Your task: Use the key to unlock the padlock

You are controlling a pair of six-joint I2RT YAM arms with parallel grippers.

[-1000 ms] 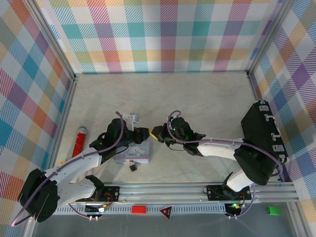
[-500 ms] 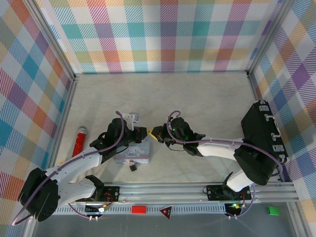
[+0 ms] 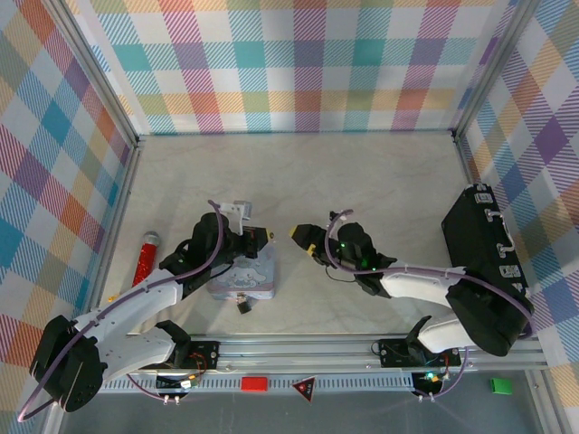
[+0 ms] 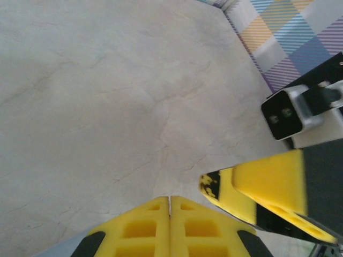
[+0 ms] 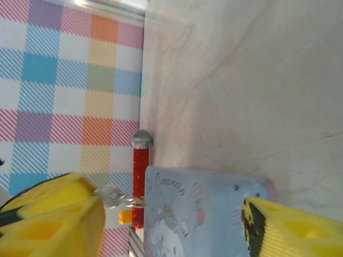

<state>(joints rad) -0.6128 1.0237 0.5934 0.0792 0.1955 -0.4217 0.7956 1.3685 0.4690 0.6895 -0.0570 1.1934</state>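
The tiny dark padlock [image 3: 244,307] lies on the table just in front of the pastel tin [image 3: 242,280]. My left gripper [image 3: 261,237] hovers over the tin's far edge, and the left wrist view shows the left gripper [image 4: 170,201] shut, with nothing visible between its pads. My right gripper [image 3: 305,242] hangs a short way to its right. In the right wrist view the right gripper [image 5: 172,206] has its jaws wide apart. A small silvery key [image 5: 115,197] juts out beside the left-hand finger [image 5: 53,219]; whether it is attached I cannot tell.
A red cylinder with a silver cap [image 3: 146,258] lies by the left wall, also in the right wrist view [image 5: 140,182] behind the tin [image 5: 209,214]. A black case [image 3: 484,253] stands against the right wall. The right gripper's yellow finger [image 4: 252,182] shows at the left wrist view's right side.
The two grippers were tip to tip over the tin. The right gripper has since drawn back to the right, and the left gripper has shifted slightly left.
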